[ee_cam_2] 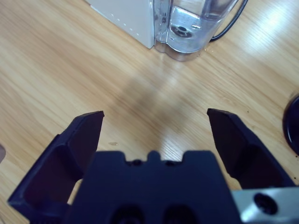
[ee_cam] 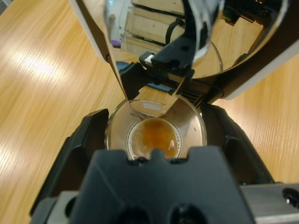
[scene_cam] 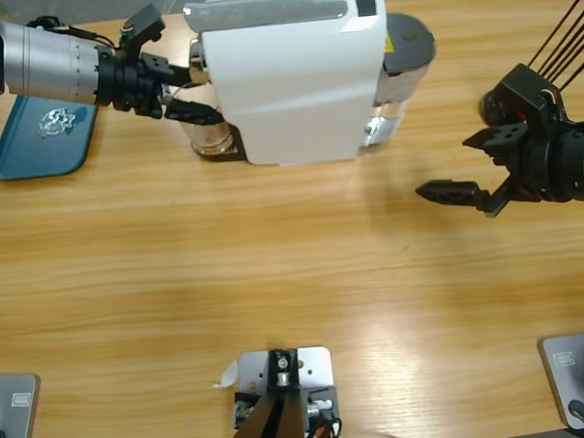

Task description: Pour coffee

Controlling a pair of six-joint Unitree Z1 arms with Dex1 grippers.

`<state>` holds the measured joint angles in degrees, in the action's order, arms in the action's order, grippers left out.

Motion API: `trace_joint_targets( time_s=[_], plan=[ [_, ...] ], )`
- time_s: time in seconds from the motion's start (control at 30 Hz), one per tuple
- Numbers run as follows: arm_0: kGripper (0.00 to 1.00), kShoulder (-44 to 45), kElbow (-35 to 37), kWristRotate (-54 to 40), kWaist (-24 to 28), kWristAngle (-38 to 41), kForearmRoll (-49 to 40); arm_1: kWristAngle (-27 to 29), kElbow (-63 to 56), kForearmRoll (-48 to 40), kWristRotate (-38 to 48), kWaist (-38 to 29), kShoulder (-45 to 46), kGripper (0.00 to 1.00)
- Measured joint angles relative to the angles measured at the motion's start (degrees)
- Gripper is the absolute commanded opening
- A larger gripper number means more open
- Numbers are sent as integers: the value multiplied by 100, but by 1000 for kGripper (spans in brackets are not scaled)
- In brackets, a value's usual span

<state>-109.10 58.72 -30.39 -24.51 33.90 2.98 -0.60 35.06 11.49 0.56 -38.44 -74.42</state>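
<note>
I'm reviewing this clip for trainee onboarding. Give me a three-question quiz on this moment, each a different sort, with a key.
1. True or false: the left gripper has its fingers on either side of the glass cup under the coffee machine.
2. Multiple choice: what does the cup hold? A) nothing B) a shallow layer of brown coffee C) coffee to the brim
3. Fill in: the right gripper is open and holds ____.

Key: 1 true. 2 B. 3 nothing; it hovers over bare table, to one side of the machine's clear water tank.
</note>
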Motion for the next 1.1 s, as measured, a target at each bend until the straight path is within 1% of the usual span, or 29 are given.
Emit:
trace_joint_targets(
  time_s=[0.23, 0.43, 0.63, 0.87, 1.0, 1.1],
  plan=[
    [191, 244, -253, 15, 49, -127, -1, 0, 0, -1, 4, 0, 0, 1000],
    [192, 677, -507, 167, 399, -427, -12, 0, 0, -1, 4, 0, 0, 1000],
    [200, 1189, -589, 772, 1255, -773, -12, -21, 0, -1, 4, 0, 0, 1000],
    [209, 1261, -711, 1767, 2404, -1271, 24, -35, 0, -1, 4, 0, 0, 1000],
    [210, 1247, -742, 2049, 2833, -1741, 193, -35, 0, -1, 4, 0, 0, 1000],
    [218, 1106, -745, 2109, 3007, -1999, 465, -35, 0, -1, 4, 0, 0, 1000]
  ],
)
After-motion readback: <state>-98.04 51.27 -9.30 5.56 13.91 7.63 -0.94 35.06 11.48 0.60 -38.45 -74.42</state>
